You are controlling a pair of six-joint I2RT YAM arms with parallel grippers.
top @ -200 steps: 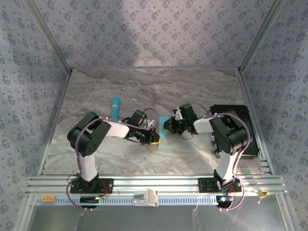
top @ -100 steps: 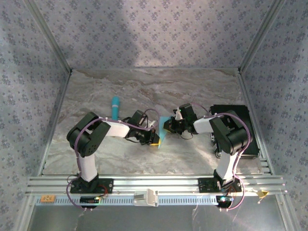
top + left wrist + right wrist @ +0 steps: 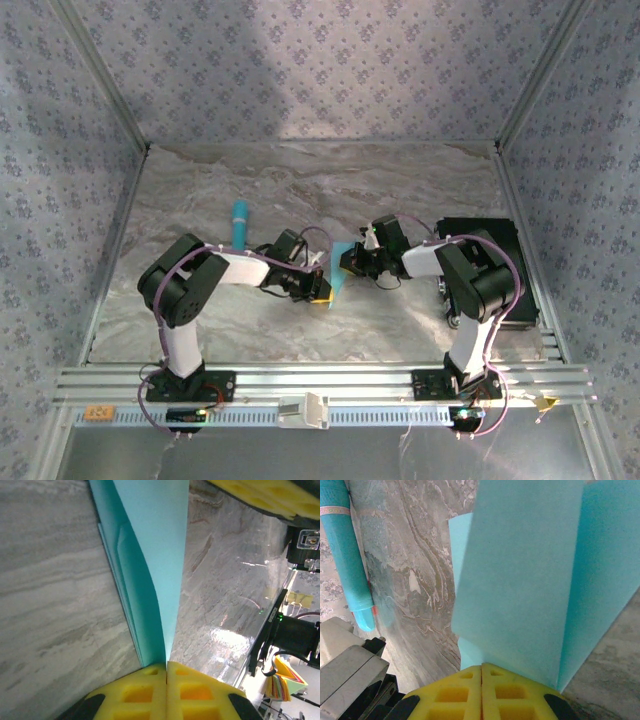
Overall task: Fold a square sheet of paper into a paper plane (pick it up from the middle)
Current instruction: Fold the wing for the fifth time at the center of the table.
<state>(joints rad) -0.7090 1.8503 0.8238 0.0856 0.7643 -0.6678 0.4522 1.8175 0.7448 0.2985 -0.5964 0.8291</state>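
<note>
You had the left gripper (image 3: 166,666) and right gripper (image 3: 481,669) each pinching the folded paper (image 3: 160,555), stretched lengthwise between them.

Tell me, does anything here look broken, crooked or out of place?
Nothing stands out. The blue paper is bent up off the table, but only because the left gripper and right gripper each pinch an edge of it; I see no tears. The turquoise stick lies apart.

One camera looks down from above and behind me; both wrist cameras sit close, facing the same paper (image 3: 160,555).
</note>
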